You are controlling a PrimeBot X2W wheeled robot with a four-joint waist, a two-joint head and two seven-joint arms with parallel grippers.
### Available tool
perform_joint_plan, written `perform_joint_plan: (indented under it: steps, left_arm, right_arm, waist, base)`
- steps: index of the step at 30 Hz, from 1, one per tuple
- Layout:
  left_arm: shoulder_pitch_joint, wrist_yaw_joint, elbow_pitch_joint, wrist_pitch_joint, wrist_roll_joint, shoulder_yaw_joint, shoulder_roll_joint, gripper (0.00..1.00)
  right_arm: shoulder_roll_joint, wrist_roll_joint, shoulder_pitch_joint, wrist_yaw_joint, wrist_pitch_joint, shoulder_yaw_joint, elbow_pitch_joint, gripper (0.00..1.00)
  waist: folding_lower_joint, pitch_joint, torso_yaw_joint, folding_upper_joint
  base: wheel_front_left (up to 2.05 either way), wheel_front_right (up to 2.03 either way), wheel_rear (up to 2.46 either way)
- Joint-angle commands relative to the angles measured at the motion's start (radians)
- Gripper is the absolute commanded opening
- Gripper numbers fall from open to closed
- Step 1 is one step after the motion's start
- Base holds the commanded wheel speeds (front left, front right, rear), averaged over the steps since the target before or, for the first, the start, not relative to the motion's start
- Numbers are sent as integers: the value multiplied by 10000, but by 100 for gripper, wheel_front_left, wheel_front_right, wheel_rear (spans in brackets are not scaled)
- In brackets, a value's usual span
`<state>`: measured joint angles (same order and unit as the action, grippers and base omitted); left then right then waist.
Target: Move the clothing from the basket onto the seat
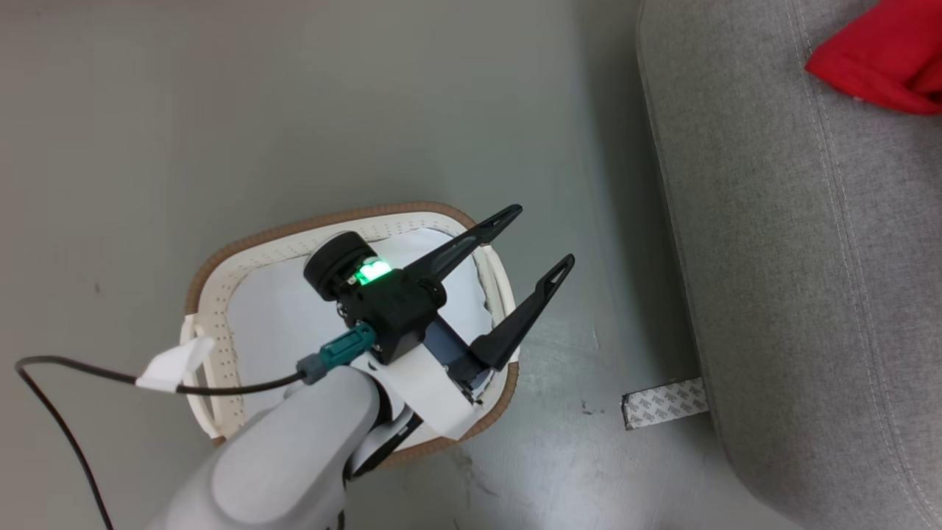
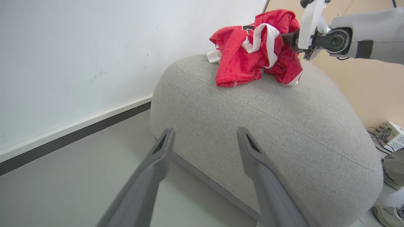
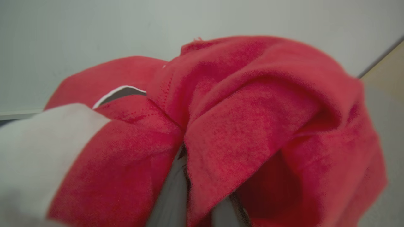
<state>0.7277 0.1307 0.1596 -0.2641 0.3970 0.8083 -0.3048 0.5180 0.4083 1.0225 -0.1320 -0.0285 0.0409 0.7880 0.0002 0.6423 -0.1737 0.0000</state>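
Nearby — clothing (image 1: 883, 59) atop seat (image 1: 809, 258); tape (image 1: 664, 403), perhaps.

open floor (image 1: 589, 184) between basket (image 1: 309, 224) and seat (image 1: 773, 258), jersey (image 1: 883, 59) bunched atop seat

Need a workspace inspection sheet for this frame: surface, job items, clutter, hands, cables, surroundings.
Surface: grey floor, lightly scuffed.
Job's things: red jersey bunched on the seat, its top held up; basket on the floor, holding a pale cloth.
Clutter: tape strip on the floor by the seat.
Hands: left hand open, above the basket; right hand shut on the jersey.
Cables: black cable with a white tag, running to the left wrist.
Surroundings: white wall; box with wires; shoe.
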Motion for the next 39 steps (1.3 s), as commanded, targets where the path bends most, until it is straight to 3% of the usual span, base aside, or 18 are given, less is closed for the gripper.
perform_joint_plan:
  steps: [1, 2, 5, 8, 10, 16, 23, 31, 39]
  left_arm:
    - [88, -5, -19, -6, 86, -41, -83, 100]
    - [86, -5, -41, -6, 106, -63, -82, 100]
    - [82, -5, -51, -6, 126, -114, -79, 100]
    - [27, -5, 12, -6, 148, -162, -41, 100]
    - [-71, -5, 71, -6, 151, -178, 13, 100]
    - [-429, -5, 213, -6, 182, -273, 234, 100]
    - [-1147, -11, 570, -6, 335, -801, 669, 100]
    - [-2193, -132, 1083, -6, 326, -1992, 1067, 100]
    - [-3427, -467, 1262, -6, 237, -3741, 1279, 100]
  right_arm:
    - [42, 46, 36, 25, 342, 70, 298, 0]
    - [40, 46, 55, 24, 664, 212, 489, 0]
    - [82, 232, 193, 25, 960, 310, 795, 13]
    - [85, 298, 154, 24, 907, 440, 918, 44]
    - [73, 321, 125, 24, 893, 537, 1010, 100]
    - [68, 468, -189, 25, 779, 982, 1130, 100]
    - [598, 604, -967, 25, 876, 2028, 666, 100]
    - [1359, 1400, -2264, 24, 453, 3238, -902, 100]
    - [1260, 2058, -4105, 24, -859, 3225, -2939, 100]
  waist:
    - [-2, -9, 5, 0]
    - [-2, -16, 8, 0]
    - [-2, -48, 7, 0]
    - [-2, -165, -24, 0]
    - [-2, -305, -42, 0]
    - [-2, -1216, -39, 0]
    - [-2, -2944, 273, 0]
    - [-2, -4855, 827, 0]
    - [-2, -6142, 1310, 0]
  base:
    - [0, 0, 0]
    - [0, 0, 0]
    - [0, 0, 0]
    - [0, 0, 0]
    - [0, 0, 0]
    - [0, 0, 0]
    - [0, 0, 0]
    - [0, 0, 0]
    - [0, 0, 0]
